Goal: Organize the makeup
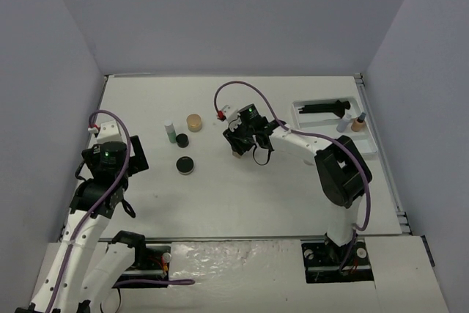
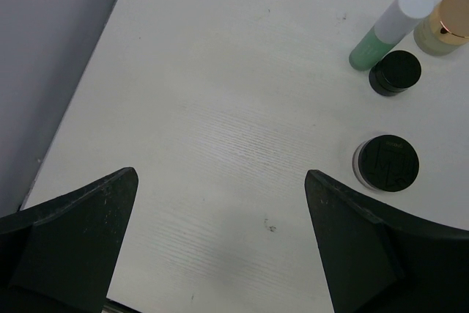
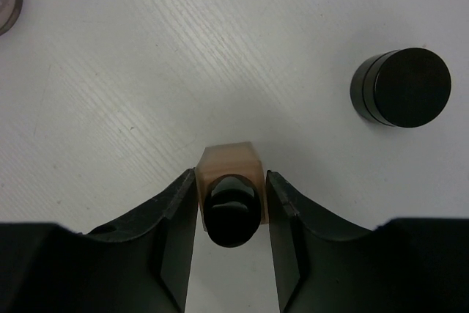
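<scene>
Grey walls hem a white worktop [image 1: 242, 203] where the right end effector [image 3: 230, 181] sets its jaws against both flanks of a tan bottle [image 3: 229, 160] with a dark cap. The bottle stands upright, well off the left end of the white tray [image 1: 322, 102], and the grip looks square and centred. Done well, the lift would go straight up before any travel toward the tray, as a black jar [image 3: 399, 87] sits near on the side away from the tray. A gentle, upright set-down beside the two small bottles [image 1: 343, 125] at the tray's right end seems best. The left end effector [image 2: 220, 175] hangs wide open and empty, farthest from the tray.
</scene>
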Controlling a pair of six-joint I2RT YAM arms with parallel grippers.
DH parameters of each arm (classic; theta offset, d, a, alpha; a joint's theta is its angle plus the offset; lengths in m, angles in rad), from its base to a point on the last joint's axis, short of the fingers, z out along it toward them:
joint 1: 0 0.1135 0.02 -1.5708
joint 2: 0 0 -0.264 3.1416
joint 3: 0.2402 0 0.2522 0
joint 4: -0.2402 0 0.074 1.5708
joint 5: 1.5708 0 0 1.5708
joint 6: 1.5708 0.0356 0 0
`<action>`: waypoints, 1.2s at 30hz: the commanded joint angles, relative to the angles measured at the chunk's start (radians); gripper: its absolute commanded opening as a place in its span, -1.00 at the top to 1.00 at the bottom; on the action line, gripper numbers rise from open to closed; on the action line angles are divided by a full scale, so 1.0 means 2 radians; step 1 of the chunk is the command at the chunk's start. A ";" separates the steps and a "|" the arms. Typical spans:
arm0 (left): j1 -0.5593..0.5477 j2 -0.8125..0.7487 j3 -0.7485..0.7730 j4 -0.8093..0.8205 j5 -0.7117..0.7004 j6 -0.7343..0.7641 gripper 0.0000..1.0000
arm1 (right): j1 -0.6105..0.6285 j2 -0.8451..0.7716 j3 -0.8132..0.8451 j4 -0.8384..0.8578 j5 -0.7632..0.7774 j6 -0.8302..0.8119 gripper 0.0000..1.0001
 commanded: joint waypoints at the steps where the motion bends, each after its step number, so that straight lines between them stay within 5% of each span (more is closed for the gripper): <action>1: 0.012 0.007 0.005 0.043 0.037 0.018 -0.94 | -0.019 -0.073 -0.015 0.038 0.044 0.044 1.00; 15: 0.012 0.012 0.003 0.050 0.052 0.025 -0.94 | -0.202 -0.210 -0.098 0.044 0.219 0.190 1.00; 36: 0.012 0.003 0.001 0.053 0.056 0.032 -0.94 | -0.343 -0.111 -0.094 0.127 0.134 0.100 1.00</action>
